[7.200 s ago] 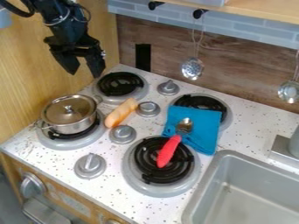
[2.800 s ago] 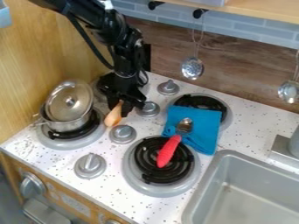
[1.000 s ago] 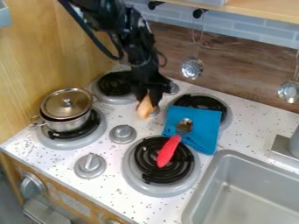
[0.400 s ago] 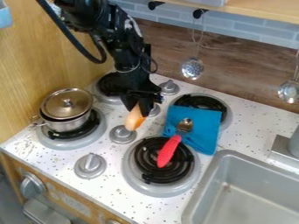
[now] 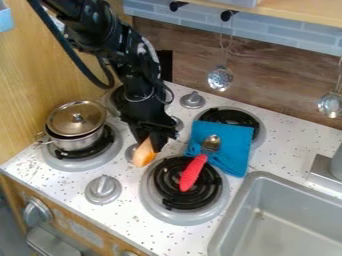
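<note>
The bread (image 5: 143, 153) is held by its upper end in the closed gripper (image 5: 154, 141), with the lower end tilted down toward the stove top's front edge. It is seen over the middle of the stove top (image 5: 77, 186), between a partly hidden knob (image 5: 129, 151) and the rim of the nearest burner (image 5: 145, 192); whether anything is touched underneath cannot be told.

Because only one end is pinched, the free end could swing or twist, so any travel is best made slowly and level, with the grip kept firm but not crushing. Enough height should be allowed for the low end, not just for the gripper, to pass over the knobs and burner rims. Toward the sink side, the spoon (image 5: 193, 172) and the cloth (image 5: 234, 145) under its bowl should be given room, as should the lidded pot (image 5: 73, 143) on the other side. When set down, the bread should be lowered until supported, then released gently, lest it roll.
</note>
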`<state>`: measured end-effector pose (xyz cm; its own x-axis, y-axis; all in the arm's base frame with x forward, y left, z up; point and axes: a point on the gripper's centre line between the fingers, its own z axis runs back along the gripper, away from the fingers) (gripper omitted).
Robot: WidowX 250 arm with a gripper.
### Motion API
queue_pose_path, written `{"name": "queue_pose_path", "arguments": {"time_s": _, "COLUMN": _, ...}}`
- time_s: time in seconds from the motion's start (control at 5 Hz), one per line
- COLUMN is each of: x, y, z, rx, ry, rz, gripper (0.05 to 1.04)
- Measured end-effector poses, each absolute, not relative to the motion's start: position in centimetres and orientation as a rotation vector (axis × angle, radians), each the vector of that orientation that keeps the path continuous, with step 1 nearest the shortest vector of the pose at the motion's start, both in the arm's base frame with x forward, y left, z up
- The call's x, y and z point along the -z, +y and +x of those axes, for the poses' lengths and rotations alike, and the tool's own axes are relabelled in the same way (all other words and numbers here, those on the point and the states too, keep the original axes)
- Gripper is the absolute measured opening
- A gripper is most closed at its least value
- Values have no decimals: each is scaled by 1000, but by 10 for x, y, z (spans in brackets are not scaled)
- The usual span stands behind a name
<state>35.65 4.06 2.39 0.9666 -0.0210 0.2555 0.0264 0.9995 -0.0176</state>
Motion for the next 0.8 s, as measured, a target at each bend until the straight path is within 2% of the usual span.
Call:
{"name": "queue_pose_path", "arguments": {"time_s": 0.2, "x": -17, "y": 42, "z": 349, "rx": 52, "ry": -242, "rz": -5, "gripper": 505}}
{"name": "queue_pose_path", "arguments": {"time_s": 0.4, "x": -16, "y": 43, "z": 347, "rx": 63, "ry": -233, "rz": -6, "gripper": 820}}
{"name": "queue_pose_path", "arguments": {"time_s": 0.6, "x": -26, "y": 40, "z": 347, "rx": 63, "ry": -244, "rz": -26, "gripper": 1011}}
{"name": "queue_pose_path", "arguments": {"time_s": 0.8, "x": -57, "y": 39, "z": 350, "rx": 62, "ry": -312, "rz": -53, "gripper": 1009}}
